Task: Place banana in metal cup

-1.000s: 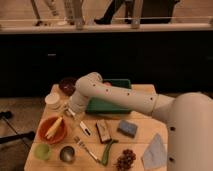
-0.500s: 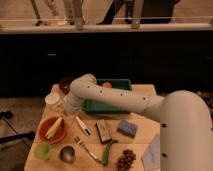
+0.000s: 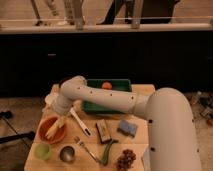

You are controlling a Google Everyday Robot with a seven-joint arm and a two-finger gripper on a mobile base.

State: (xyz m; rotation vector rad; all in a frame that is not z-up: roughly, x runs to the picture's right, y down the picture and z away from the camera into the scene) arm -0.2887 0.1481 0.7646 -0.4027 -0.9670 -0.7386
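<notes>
Banana (image 3: 53, 130) lies in orange bowl (image 3: 41, 128); open hand (image 3: 62, 119) above it.

A pale wooden table (image 3: 145, 90) with a matt top. At its front left corner stands a metal cup (image 3: 67, 154), dull silver with a faint shine and a dark inside. Beside it is a light green cup (image 3: 43, 151) of smooth, matt plastic. Near the left edge, an orange bowl (image 3: 42, 126), smooth plastic by its look, holds a pale yellow banana (image 3: 53, 131) with matt skin. The gripper (image 3: 60, 120), fingers spread, hangs over that bowl on a white arm (image 3: 100, 98) with a smooth, slightly glossy shell. At the back edge sits a green tray (image 3: 123, 83), smooth plastic.
</notes>
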